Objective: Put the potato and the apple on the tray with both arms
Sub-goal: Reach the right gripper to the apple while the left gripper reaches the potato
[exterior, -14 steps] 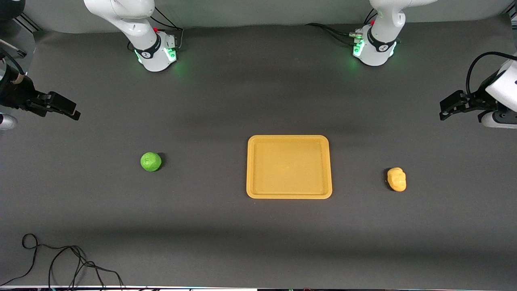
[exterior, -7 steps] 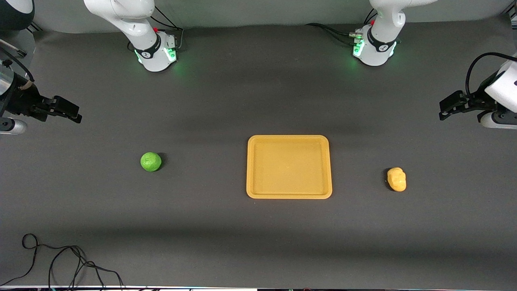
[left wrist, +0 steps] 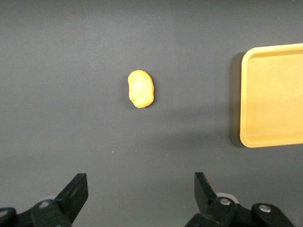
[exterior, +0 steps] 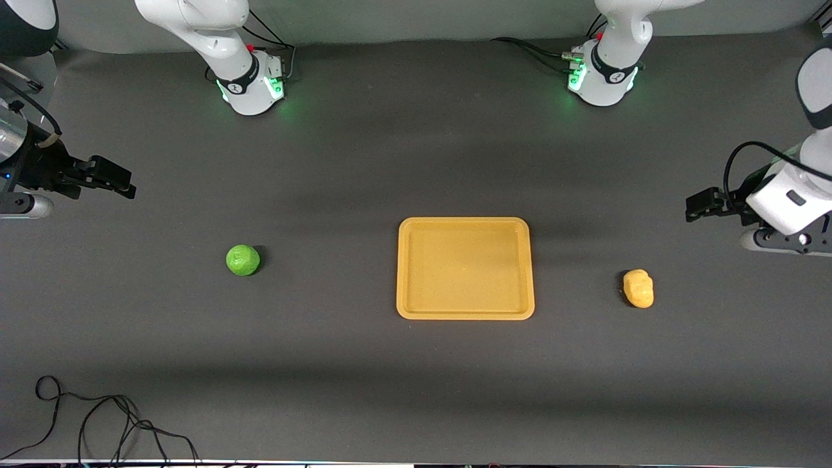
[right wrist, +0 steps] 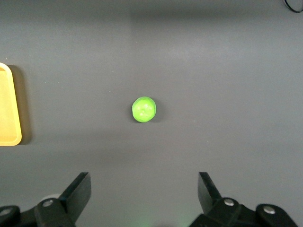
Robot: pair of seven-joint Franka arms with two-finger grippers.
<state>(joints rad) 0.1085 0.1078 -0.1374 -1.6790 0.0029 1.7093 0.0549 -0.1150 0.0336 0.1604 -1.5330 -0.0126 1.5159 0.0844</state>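
The yellow-orange tray (exterior: 465, 224) lies flat in the middle of the table with nothing on it. The green apple (exterior: 242, 260) rests on the table toward the right arm's end. The lumpy potato (exterior: 638, 288) rests toward the left arm's end. My right gripper (exterior: 114, 180) hangs open over bare table at its end, apart from the apple (right wrist: 144, 109). My left gripper (exterior: 697, 208) hangs open over bare table close to the potato (left wrist: 140, 89). Both wrist views show wide, empty jaws: left gripper (left wrist: 140, 182), right gripper (right wrist: 144, 182). A tray edge (left wrist: 272, 94) (right wrist: 8, 106) shows in each.
A loose black cable (exterior: 97, 416) lies at the table's corner nearest the front camera, at the right arm's end. The arm bases (exterior: 250, 84) (exterior: 601, 78) glow green along the table's edge farthest from that camera. Dark grey matting covers the table.
The left arm has swung its open gripper toward the potato and the tray. The right gripper has crept slightly toward the apple. Apple, potato and tray have not moved.
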